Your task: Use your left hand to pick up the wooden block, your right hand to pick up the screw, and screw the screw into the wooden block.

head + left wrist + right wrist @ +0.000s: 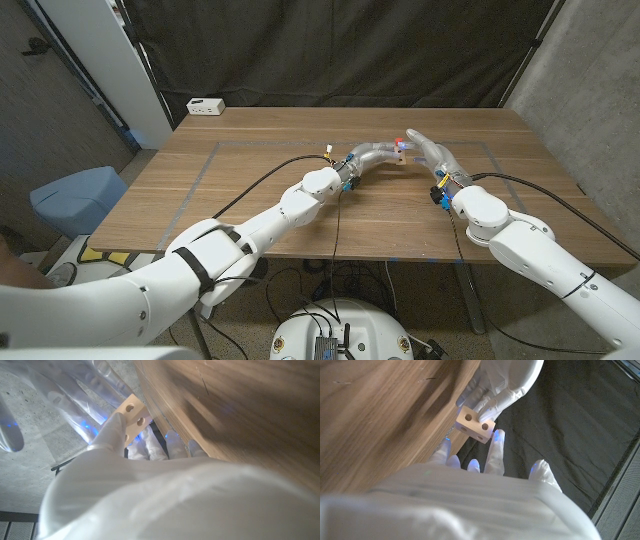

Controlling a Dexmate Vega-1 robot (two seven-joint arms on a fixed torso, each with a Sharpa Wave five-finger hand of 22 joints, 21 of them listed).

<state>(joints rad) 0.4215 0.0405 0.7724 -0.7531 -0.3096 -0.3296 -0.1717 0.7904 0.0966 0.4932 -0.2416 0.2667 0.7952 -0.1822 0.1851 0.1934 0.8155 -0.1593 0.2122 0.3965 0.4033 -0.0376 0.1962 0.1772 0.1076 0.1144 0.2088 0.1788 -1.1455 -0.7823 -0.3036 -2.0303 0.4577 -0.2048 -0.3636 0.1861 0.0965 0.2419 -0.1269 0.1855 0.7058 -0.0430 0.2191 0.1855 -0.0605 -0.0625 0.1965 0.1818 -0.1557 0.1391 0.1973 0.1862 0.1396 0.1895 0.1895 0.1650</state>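
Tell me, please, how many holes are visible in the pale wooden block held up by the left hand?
4: two side by side on one face of the pale wooden block, two on the adjoining face. Other faces are hidden by the left hand gripping it.

So it's a wooden table (pixel 250 185) with visible grain and faint taped rectangle lines (pixel 200 170) marked on the top, and sitting right on it at the far left corner is a small white box (pixel 205 106).
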